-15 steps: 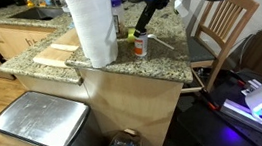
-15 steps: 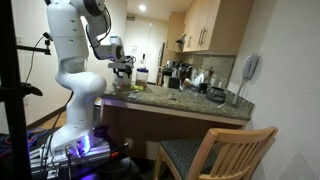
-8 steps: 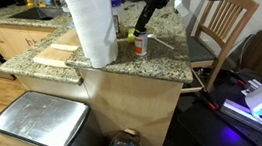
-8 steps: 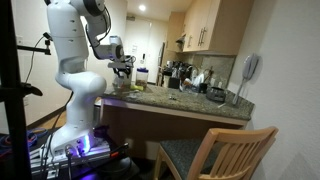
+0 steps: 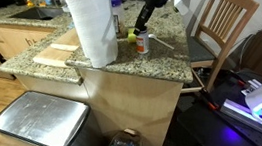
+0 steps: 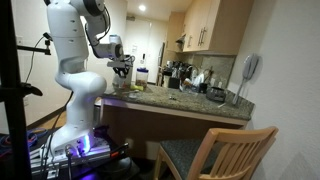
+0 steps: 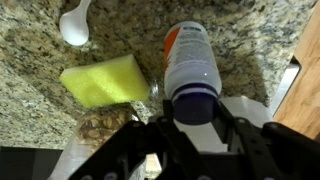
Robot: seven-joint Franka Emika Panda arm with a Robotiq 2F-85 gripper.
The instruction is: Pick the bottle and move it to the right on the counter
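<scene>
The bottle (image 7: 190, 60), small and white with an orange-red label band and a dark blue cap, stands upright on the speckled granite counter (image 7: 40, 40). In the wrist view my gripper (image 7: 195, 110) is over its top, and the black fingers (image 7: 165, 128) press against both sides of the cap. In an exterior view the bottle (image 5: 141, 45) stands to the right of the paper towel roll, with the gripper (image 5: 142, 28) reaching down onto it. The gripper (image 6: 124, 70) also shows at the counter's near end, where the bottle is too small to make out.
A tall paper towel roll (image 5: 92, 25) and a pale cutting board (image 5: 56, 54) stand left of the bottle. A yellow-green sponge (image 7: 105, 80) and a white spoon (image 7: 75, 25) lie close by. A wooden chair (image 5: 221, 27) stands beyond the counter's right edge, and a steel bin (image 5: 42, 129) stands below.
The fingers have drawn in onto the bottle's cap. The arm's upper part has shifted slightly, and the bottle has moved slightly back and to the right.
</scene>
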